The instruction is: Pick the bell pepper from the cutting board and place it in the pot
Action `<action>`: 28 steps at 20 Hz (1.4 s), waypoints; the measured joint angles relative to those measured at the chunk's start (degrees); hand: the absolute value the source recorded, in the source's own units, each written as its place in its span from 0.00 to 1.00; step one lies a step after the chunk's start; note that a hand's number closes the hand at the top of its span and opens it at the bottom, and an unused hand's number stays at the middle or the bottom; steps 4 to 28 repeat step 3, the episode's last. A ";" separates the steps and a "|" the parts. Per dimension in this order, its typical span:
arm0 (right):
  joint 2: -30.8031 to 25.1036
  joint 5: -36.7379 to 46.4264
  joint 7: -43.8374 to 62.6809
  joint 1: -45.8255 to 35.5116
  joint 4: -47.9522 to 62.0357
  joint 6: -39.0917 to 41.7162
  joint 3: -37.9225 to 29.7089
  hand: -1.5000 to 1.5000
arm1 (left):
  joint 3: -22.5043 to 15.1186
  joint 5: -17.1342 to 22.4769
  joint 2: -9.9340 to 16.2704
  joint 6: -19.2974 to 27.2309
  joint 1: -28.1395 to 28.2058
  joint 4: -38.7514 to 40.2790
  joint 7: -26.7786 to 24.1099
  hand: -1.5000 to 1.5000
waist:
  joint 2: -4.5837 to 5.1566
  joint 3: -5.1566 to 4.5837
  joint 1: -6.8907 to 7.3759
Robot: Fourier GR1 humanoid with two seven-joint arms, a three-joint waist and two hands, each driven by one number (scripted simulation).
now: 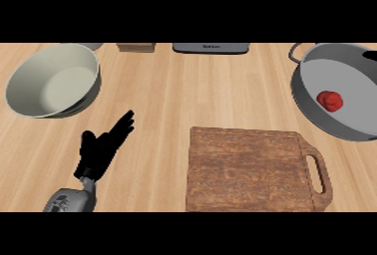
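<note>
A small red bell pepper [330,100] lies inside the grey pot [318,113] at the right edge of the counter. The brown wooden cutting board [250,172] with a handle slot on its right side sits at the lower middle, with nothing on it. My left hand [101,148] rests open at the lower left, fingers pointing up and to the right, well left of the board. The right hand barely shows at the right edge of the head view, by the pot.
A large pale bowl [53,82] stands at the upper left. A small wooden block [135,47] and a dark grey flat device [211,48] sit along the back edge. Bare wooden counter lies between the bowl, the board and the pot.
</note>
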 measured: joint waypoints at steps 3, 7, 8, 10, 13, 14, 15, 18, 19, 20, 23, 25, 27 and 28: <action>-2.47 -3.52 -3.53 1.71 -0.03 1.14 -3.86 0.00 | 0.47 0.63 0.76 -0.77 1.51 -1.36 0.17 0.50 | -0.18 -0.05 -0.19; -2.47 -3.52 -3.53 1.71 -0.03 1.14 -3.86 0.00 | 0.47 0.63 0.76 -0.77 1.51 -1.36 0.17 0.50 | -0.18 -0.05 -0.19; -2.47 -3.52 -3.53 1.71 -0.03 1.14 -3.86 0.00 | 0.47 0.63 0.76 -0.77 1.51 -1.36 0.17 0.50 | -0.18 -0.05 -0.19; -2.47 -3.52 -3.53 1.71 -0.03 1.14 -3.86 0.00 | 0.47 0.63 0.76 -0.77 1.51 -1.36 0.17 0.50 | -0.18 -0.05 -0.19; -2.47 -3.52 -3.53 1.71 -0.03 1.14 -3.86 0.00 | 0.47 0.63 0.76 -0.77 1.51 -1.36 0.17 0.50 | -0.18 -0.05 -0.19; -2.47 -3.52 -3.53 1.71 -0.03 1.14 -3.86 0.00 | 0.47 0.63 0.76 -0.77 1.51 -1.36 0.17 0.50 | -0.18 -0.05 -0.19; -2.47 -3.52 -3.53 1.71 -0.03 1.14 -3.86 0.00 | 0.47 0.63 0.76 -0.77 1.51 -1.36 0.17 0.50 | -0.18 -0.05 -0.19; -2.47 -3.52 -3.53 1.71 -0.03 1.14 -3.86 0.00 | 0.47 0.63 0.76 -0.77 1.51 -1.36 0.17 0.50 | -0.18 -0.05 -0.19; -2.47 -3.52 -3.53 1.71 -0.03 1.14 -3.86 0.00 | 0.47 0.63 0.76 -0.77 1.51 -1.36 0.17 0.50 | -0.18 -0.05 -0.19; -2.47 -3.52 -3.53 1.71 -0.03 1.14 -3.86 0.00 | 0.47 0.63 0.76 -0.77 1.51 -1.36 0.17 0.50 | -0.18 -0.05 -0.19; -2.47 -3.52 -3.53 1.71 -0.03 1.14 -3.86 0.00 | 0.47 0.63 0.76 -0.77 1.51 -1.36 0.17 0.50 | -0.18 -0.05 -0.19; -2.47 -3.52 -3.53 1.71 -0.03 1.14 -3.86 0.00 | 0.47 0.63 0.76 -0.77 1.51 -1.36 0.17 0.50 | -0.18 -0.05 -0.19; -2.47 -3.52 -3.53 1.71 -0.03 1.14 -3.86 0.00 | 0.47 0.63 0.76 -0.77 1.51 -1.36 0.17 0.50 | -0.18 -0.05 -0.19; -2.47 -3.52 -3.53 1.71 -0.03 1.14 -3.86 0.00 | 0.47 0.63 0.76 -0.77 1.51 -1.36 0.17 0.50 | -0.18 -0.05 -0.19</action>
